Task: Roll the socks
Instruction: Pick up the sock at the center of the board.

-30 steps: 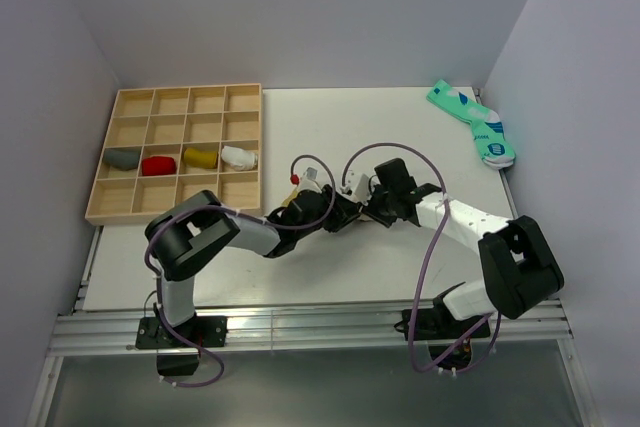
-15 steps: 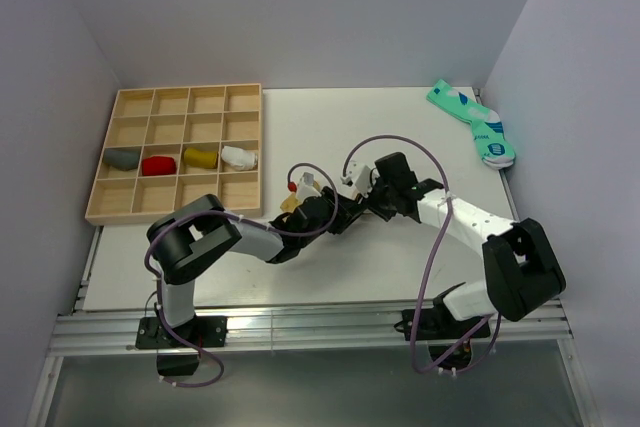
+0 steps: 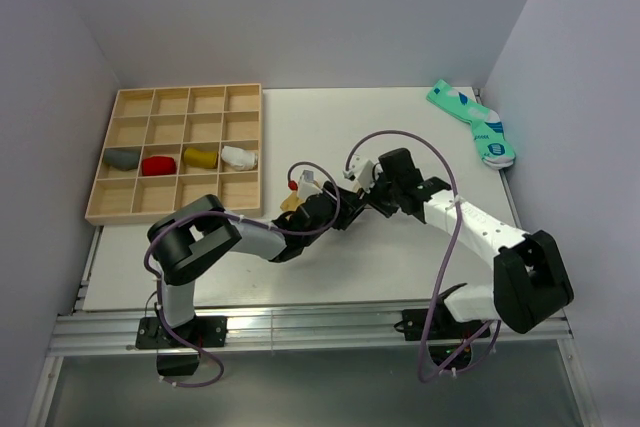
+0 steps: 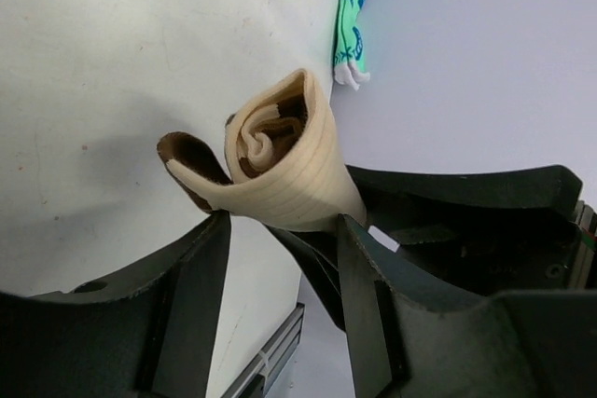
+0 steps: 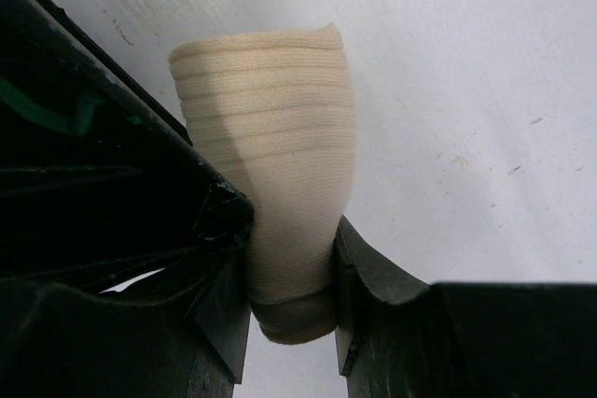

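Note:
A beige sock with dark brown bands point(image 4: 280, 160) is rolled into a tight cone. It is held above the table's middle between both grippers. My left gripper point(image 4: 282, 230) has its fingertips against both sides of the roll's lower end. My right gripper point(image 5: 291, 267) is shut on the other end of the same sock point(image 5: 280, 184) and squeezes it. In the top view the two grippers meet, left point(image 3: 338, 212) and right point(image 3: 362, 199), and hide the sock. A mustard-yellow sock point(image 3: 200, 157) lies rolled in the wooden tray point(image 3: 175, 212).
The tray at the back left also holds a grey roll point(image 3: 123, 158), a red roll point(image 3: 158, 164) and a white roll point(image 3: 239, 157). A green patterned sock pair point(image 3: 475, 124) lies at the far right corner, and also shows in the left wrist view point(image 4: 353, 16). Walls stand close on three sides.
Both grippers stay together on the sock at mid-table. The right arm's elbow has swung out to the right and the left wrist has shifted a little.

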`<action>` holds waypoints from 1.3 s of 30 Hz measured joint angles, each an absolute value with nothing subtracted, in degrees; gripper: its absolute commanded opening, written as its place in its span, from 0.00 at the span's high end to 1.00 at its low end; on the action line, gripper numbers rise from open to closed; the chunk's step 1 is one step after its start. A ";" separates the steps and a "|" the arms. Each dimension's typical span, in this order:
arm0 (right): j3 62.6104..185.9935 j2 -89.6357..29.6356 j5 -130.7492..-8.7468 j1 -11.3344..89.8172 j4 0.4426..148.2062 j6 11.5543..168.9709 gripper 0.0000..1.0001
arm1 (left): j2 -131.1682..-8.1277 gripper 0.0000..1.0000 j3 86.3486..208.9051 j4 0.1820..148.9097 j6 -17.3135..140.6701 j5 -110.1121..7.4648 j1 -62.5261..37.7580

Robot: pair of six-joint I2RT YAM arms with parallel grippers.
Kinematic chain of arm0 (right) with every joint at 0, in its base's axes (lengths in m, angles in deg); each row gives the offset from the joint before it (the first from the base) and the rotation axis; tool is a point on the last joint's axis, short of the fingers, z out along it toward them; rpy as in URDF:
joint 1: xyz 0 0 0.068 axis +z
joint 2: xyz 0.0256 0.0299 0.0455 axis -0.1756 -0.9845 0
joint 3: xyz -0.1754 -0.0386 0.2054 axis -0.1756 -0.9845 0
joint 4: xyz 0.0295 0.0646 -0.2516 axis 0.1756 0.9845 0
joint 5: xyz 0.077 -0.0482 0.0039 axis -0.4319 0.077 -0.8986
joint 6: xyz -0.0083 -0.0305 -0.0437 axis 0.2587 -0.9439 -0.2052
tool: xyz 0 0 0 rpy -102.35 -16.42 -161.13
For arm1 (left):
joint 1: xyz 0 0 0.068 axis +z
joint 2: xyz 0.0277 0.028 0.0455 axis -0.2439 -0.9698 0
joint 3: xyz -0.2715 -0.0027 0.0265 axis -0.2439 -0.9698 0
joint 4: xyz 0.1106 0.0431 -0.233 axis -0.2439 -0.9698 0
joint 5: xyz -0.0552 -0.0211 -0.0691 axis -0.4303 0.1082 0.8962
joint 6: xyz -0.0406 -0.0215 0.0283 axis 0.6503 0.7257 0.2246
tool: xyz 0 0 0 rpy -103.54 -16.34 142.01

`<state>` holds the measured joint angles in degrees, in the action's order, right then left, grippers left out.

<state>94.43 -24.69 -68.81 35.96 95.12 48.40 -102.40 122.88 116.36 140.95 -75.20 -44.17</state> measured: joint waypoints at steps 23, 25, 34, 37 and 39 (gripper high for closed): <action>97.53 -18.59 -70.58 36.03 99.77 49.10 1.00 | -100.56 0.29 123.71 118.81 141.52 -79.88 -44.45; 97.53 -18.24 -70.58 36.09 100.14 49.10 1.00 | -100.56 0.29 123.73 119.10 141.56 -80.05 -44.45; 97.53 -17.34 -69.99 37.01 100.51 49.10 1.00 | -101.02 0.32 125.94 119.73 141.86 -79.99 -43.62; 97.53 -17.08 -69.18 37.27 100.41 49.12 1.00 | -101.68 0.37 126.90 119.73 141.89 -79.81 -43.49; 97.53 -17.06 -68.70 37.36 100.43 49.12 1.00 | -102.27 0.41 127.29 119.75 141.86 -79.49 -43.49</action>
<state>97.53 -17.06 -68.70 37.36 100.43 49.12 -102.27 127.29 119.75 141.86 -79.49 -43.49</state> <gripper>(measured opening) 0.403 0.617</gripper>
